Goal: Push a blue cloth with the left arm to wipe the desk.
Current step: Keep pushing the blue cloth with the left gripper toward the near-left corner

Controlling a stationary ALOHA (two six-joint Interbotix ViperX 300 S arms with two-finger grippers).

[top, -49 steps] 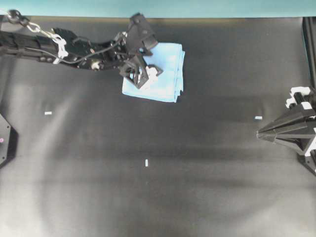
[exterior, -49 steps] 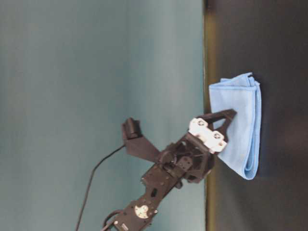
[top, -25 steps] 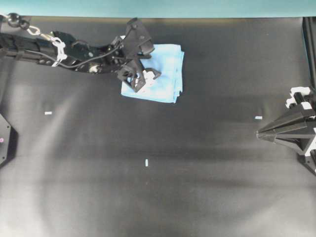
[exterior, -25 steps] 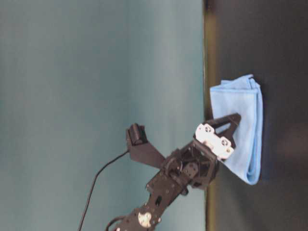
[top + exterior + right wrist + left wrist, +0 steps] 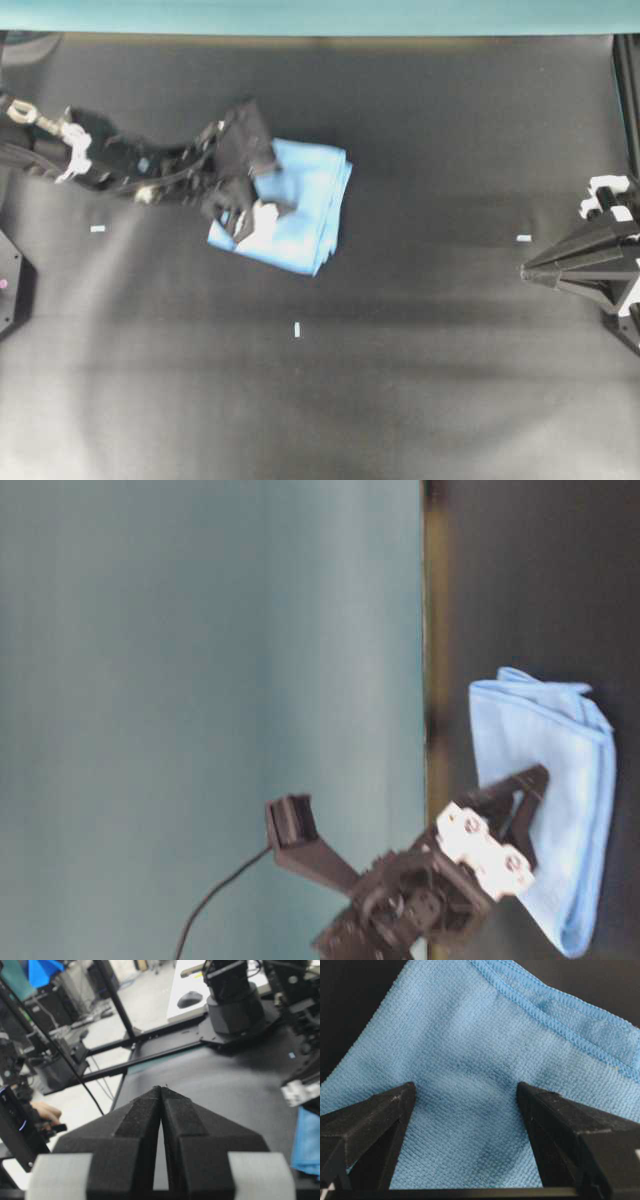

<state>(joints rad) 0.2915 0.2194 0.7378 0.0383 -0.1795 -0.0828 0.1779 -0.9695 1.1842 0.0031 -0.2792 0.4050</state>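
Blue cloth [image 5: 290,215] pinned under the left gripper [image 5: 250,212] — jaws wide, pressing to drag it across the desk [image 5: 420,380]; right gripper [image 5: 161,1091] closed.

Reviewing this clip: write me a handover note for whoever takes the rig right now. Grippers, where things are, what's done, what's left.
Left gripper: open, fingers spread and pressed down on the cloth, pushing rather than pinching.
Right gripper: shut, parked at the right edge of the desk, holding nothing.
Cloth: folded, in the upper-left part of the desk. Over the last second it has been dragged away from the teal edge, toward the desk's middle and slightly left.
Done: wiping stroke under way.
Left: most of the desk is not yet covered; keep pushing.
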